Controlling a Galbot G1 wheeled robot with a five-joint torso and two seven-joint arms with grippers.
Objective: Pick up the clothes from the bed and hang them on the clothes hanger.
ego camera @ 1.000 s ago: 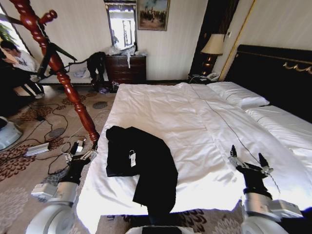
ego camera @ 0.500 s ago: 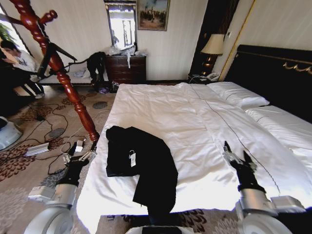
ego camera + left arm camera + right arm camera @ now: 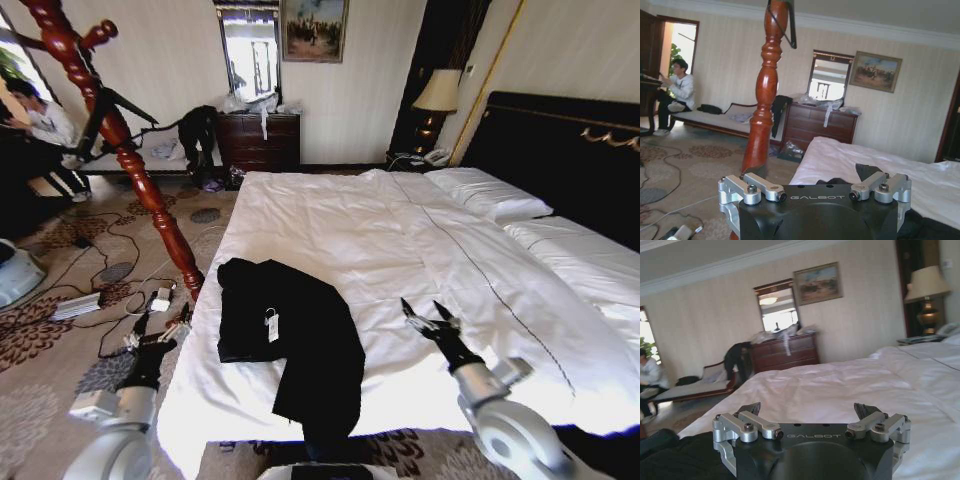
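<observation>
Here the black coat lies crumpled near the foot of the bed, by the clothes hanger; it looks soft, floppy and slippery-lined, best pinched at the collar. Since a second ago the right gripper, jaws spread, has swung closer to it, while the left gripper, jaws spread, has barely shifted beside the bed.

Head view looks down from bed's side; both wrist views sit low, facing dark wooden dresser (shared backdrop).

Dresser, lamp, perhaps cables on carpet.
</observation>
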